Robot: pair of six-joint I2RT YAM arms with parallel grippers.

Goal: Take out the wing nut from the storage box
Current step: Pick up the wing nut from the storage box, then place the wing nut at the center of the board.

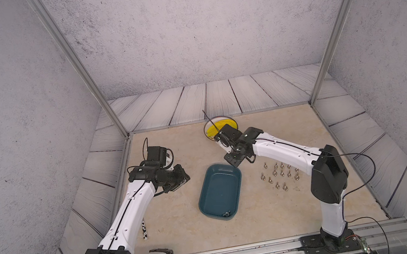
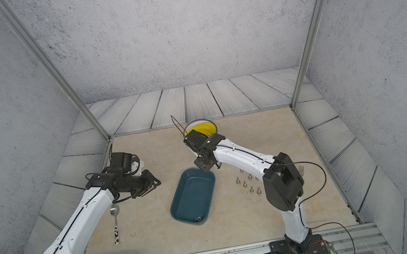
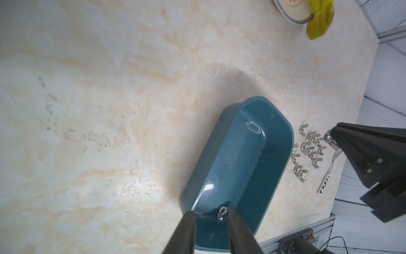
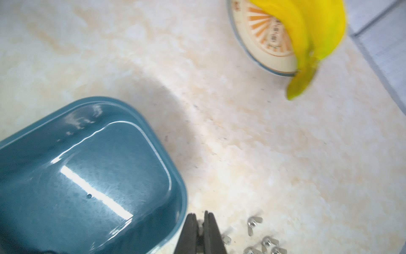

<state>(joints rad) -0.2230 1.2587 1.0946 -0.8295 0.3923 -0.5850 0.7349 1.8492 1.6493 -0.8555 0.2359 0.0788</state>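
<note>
The teal storage box [image 1: 208, 188] [image 2: 181, 201] lies in the middle of the table. One wing nut [image 1: 225, 215] [image 2: 199, 218] rests at its near end, and it also shows in the left wrist view [image 3: 222, 212]. My left gripper [image 1: 183, 178] [image 3: 212, 214] hovers left of the box, open and holding nothing. My right gripper [image 1: 233, 159] [image 4: 200, 214] hangs by the box's far right corner [image 4: 175, 187]. Its jaws are pressed almost together, and a wing nut is held between them.
Several wing nuts [image 1: 281, 174] [image 4: 263, 239] lie in a cluster right of the box. A plate with bananas [image 1: 232, 122] [image 4: 259, 44] stands at the back. A spoon [image 2: 116, 223] lies under the left arm. A fork [image 3: 329, 169] lies beyond the nuts.
</note>
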